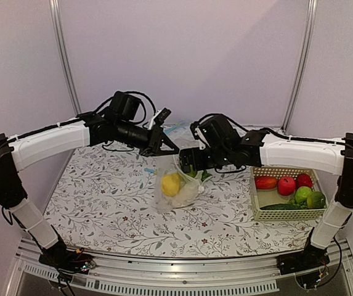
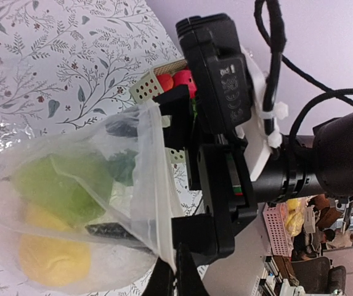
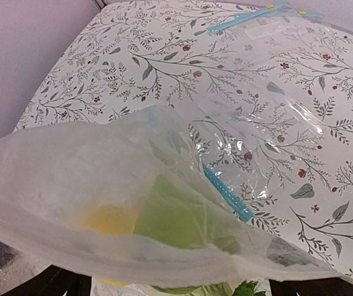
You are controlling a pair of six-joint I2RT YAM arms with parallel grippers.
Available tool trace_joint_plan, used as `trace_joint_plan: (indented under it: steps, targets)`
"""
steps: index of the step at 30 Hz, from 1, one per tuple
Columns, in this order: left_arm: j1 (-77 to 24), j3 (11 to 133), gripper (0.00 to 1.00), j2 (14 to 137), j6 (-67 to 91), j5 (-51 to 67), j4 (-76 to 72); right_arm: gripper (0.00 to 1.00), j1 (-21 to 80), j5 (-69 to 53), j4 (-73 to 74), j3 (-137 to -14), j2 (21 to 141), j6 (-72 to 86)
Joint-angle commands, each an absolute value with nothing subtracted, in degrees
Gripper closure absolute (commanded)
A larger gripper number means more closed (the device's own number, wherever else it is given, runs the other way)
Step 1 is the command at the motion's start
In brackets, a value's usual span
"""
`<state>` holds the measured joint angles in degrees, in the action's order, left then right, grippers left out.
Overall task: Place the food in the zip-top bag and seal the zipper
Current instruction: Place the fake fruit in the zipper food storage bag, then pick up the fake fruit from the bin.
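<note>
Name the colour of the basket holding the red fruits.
Cream; the basket shows best in the top external view.

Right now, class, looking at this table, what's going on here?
The left arm holds the zip-top bag up over the table, the left tool pinching its mouth and the right tool open. A yellow lemon and a green piece are inside. The mouth looks unsealed. A basket at the right holds red fruits and others.
</note>
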<state>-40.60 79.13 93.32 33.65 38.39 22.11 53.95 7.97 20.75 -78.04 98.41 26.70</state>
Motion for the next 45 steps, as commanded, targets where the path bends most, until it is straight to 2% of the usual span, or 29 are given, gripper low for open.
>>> trace_joint_plan:
  steps: [1, 9, 15, 26, 34, 40, 45]
  targets:
    - [-41.31, 80.60, 1.00, 93.16, 32.50, 38.46, 21.84, 0.02, 54.23, 10.01, 20.19, -77.90, 96.66, 25.98]
    - [-40.87, 79.72, 1.00, 92.01, 32.47, 35.23, 21.74, 0.02, 54.18, 9.75, 20.88, -75.99, 92.36, 25.93]
    - [-39.32, 77.68, 1.00, 91.38, 33.78, 34.27, 21.37, 0.01, 54.23, 11.47, 24.47, -72.56, 82.32, 25.74]
    - [-39.20, 77.61, 1.00, 91.75, 33.87, 34.44, 20.02, 0.01, 52.53, 27.73, 43.90, -68.54, 66.36, 25.99]
    - [-39.20, 77.11, 1.00, 91.50, 33.66, 34.37, 19.97, 0.01, 43.39, 30.40, 53.36, -64.27, 61.72, 30.68]
    - [-39.20, 76.28, 1.00, 90.60, 33.45, 33.65, 20.22, 0.01, 30.97, 27.44, 60.35, -61.25, 61.40, 35.29]
    - [-39.20, 75.73, 1.00, 90.15, 33.79, 33.72, 20.05, 0.01, 23.03, 31.94, 67.15, -59.42, 61.61, 40.40]
